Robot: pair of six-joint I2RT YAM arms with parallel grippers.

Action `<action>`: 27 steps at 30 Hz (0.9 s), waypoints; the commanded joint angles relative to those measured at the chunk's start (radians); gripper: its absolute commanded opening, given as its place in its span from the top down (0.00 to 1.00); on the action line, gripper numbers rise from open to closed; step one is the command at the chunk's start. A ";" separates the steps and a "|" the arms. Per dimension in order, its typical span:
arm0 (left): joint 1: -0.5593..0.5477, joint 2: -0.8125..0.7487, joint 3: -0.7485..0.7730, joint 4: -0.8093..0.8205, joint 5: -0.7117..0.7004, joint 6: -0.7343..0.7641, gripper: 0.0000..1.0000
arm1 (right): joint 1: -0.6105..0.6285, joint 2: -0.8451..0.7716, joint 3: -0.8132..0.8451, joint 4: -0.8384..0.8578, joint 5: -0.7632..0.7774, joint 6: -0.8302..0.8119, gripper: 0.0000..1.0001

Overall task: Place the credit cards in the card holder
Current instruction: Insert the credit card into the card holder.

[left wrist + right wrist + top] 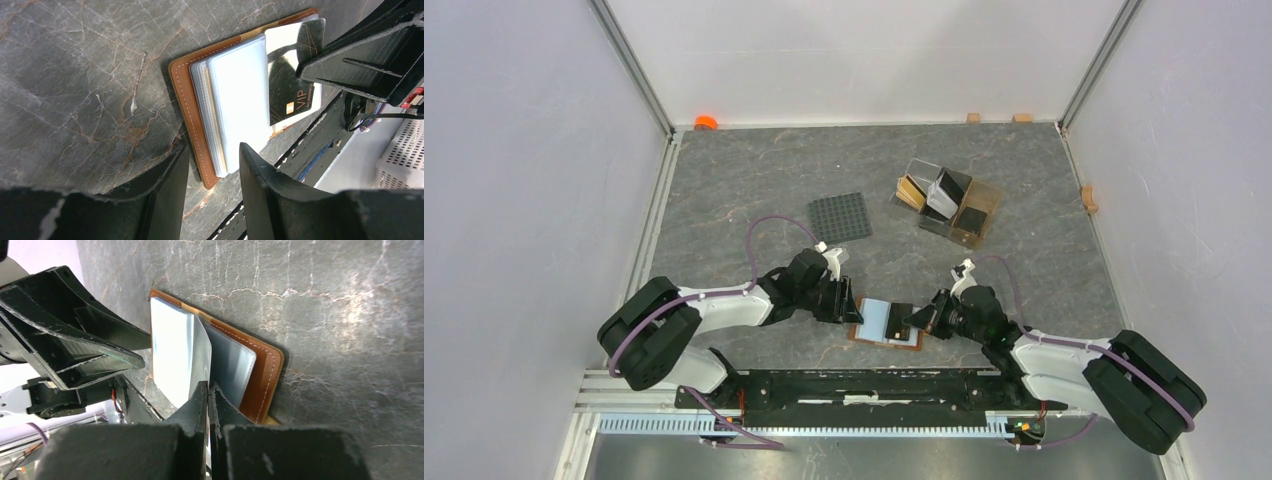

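Note:
The brown leather card holder (861,333) lies open near the table's front edge, its clear inner sleeves facing up; it also shows in the left wrist view (187,100) and the right wrist view (265,375). My right gripper (921,322) is shut on a black "VIP" credit card (292,75), held over the holder's right half with its edge at the sleeves (201,352). My left gripper (212,167) is open, its fingers either side of the holder's left corner. Other cards (944,195) stand in the amber stand.
A clear amber compartment stand (984,205) is at the back right. A dark grey studded square plate (840,216) lies behind the left arm. An orange object (706,122) and small wooden blocks (973,118) sit along the back wall. The black rail (864,385) runs just in front of the holder.

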 commanded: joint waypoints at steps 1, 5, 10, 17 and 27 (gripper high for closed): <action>-0.003 0.021 0.013 -0.040 -0.019 -0.017 0.51 | -0.023 -0.002 -0.011 -0.143 0.001 -0.160 1.00; -0.001 0.007 0.046 -0.101 -0.043 0.004 0.51 | -0.052 -0.028 0.144 -0.272 -0.029 -0.287 1.00; -0.001 -0.027 0.092 -0.181 -0.067 0.020 0.50 | -0.115 -0.050 0.260 -0.334 -0.153 -0.394 1.00; -0.002 -0.034 0.129 -0.212 -0.070 -0.009 0.50 | -0.243 -0.038 0.342 -0.429 -0.264 -0.524 1.00; -0.013 -0.159 0.047 -0.183 -0.137 -0.117 0.50 | -0.248 -0.195 0.063 -0.177 -0.387 -0.273 1.00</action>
